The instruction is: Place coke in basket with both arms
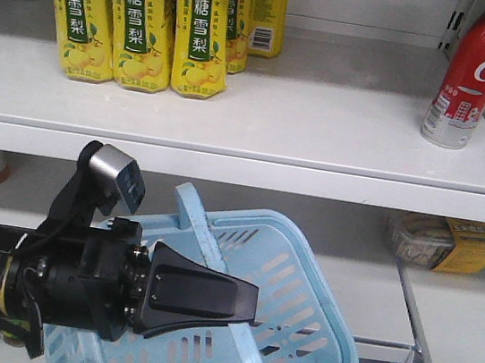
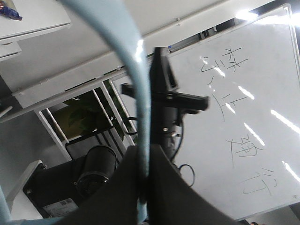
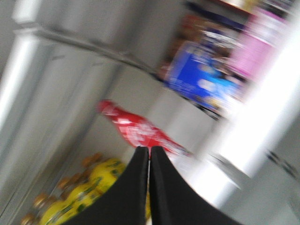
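Gripping handle [image 1: 203, 226] of basket [image 1: 251, 219], left end effector [image 1: 249, 304] hangs below shelf [image 1: 323, 121] — coke bottle [image 1: 469, 78] upright there, up-right; right end effector [image 3: 149, 157] closed, empty, likely nearer — bottle just ahead.

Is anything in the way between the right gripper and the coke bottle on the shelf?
Nothing visible. In the blurred right wrist view the shut right gripper points at the coke bottle with only bare shelf between; the yellow bottles stand off to its side. The left gripper grips the basket.
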Motion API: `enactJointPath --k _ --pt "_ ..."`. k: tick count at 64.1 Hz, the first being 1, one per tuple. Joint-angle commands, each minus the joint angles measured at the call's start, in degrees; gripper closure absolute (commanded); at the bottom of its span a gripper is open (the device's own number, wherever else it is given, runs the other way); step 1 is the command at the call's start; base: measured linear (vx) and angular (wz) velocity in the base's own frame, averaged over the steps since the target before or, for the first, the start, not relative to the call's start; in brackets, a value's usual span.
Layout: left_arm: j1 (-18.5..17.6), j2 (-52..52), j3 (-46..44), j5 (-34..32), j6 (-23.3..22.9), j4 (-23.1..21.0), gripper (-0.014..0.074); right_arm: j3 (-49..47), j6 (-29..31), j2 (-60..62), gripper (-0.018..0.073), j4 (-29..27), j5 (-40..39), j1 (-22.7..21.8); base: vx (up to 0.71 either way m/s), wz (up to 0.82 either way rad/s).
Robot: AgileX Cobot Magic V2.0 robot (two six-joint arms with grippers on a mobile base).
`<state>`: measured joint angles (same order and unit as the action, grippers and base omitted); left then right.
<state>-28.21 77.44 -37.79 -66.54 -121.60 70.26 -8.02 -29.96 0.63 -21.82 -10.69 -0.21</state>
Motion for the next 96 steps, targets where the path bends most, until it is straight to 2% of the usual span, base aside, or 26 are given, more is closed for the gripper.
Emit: enactJointPath --k 1,5,7,11,17,29,38,60,75,87,96 --pt "-0.3 -1.9 -1.3 -12.3 0.3 -4.1 0.0603 -10.1 0.4 -2.2 0.0564 18.7 2.4 1.8 0.00 0.00" --pt "-0.3 -1.9 -1.3 -12.3 0.3 -4.1 0.0603 -16.9 -0.5 -5.7 0.0560 28.5 8.8 3.2 0.00 0.00" --pt "-0.3 -1.9 -1.3 -12.3 0.3 -4.1 0.0603 -19.4 -0.5 -7.3 0.0554 31.2 11.5 3.9 0.00 0.00" --pt "-0.3 -1.9 -1.3 -12.3 0.3 -4.1 0.0603 -24.2 -0.2 -10.8 0.0519 35.4 16.4 5.1 0.00 0.00" --pt "-0.3 -1.9 -1.3 -12.3 0.3 -4.1 0.0603 -28.7 0.8 -15.8 0.0421 38.3 18.1 6.8 0.00 0.00" --pt "-0.3 -1.9 -1.3 -12.3 0.3 -4.1 0.0603 -30.3 2.3 -24.7 0.0054 43.0 10.7 7.6 0.00 0.00" --pt "-0.3 -1.9 -1.3 -12.3 0.3 -4.1 0.0603 -31.2 2.7 -31.4 -0.0085 44.7 1.9 7.8 0.00 0.00" --pt "-0.3 -1.9 -1.3 -12.3 0.3 -4.1 0.0603 -44.2 3.1 -51.0 -0.0071 50.4 4.1 7.8 0.00 0.00" --pt "-0.3 -1.9 -1.3 -12.3 0.3 -4.1 0.0603 -52.1 3.2 -61.9 -0.0065 50.4 4.0 7.8 0.00 0.00" --pt "-0.3 -1.9 -1.3 -12.3 0.3 -4.1 0.0603 -59.1 3.2 -70.9 -0.0054 52.5 4.8 7.7 0.00 0.00" --pt "-0.3 -1.9 -1.3 -12.3 0.3 -4.1 0.0603 -62.9 3.2 -73.7 0.0006 52.8 7.7 7.7 0.00 0.00"
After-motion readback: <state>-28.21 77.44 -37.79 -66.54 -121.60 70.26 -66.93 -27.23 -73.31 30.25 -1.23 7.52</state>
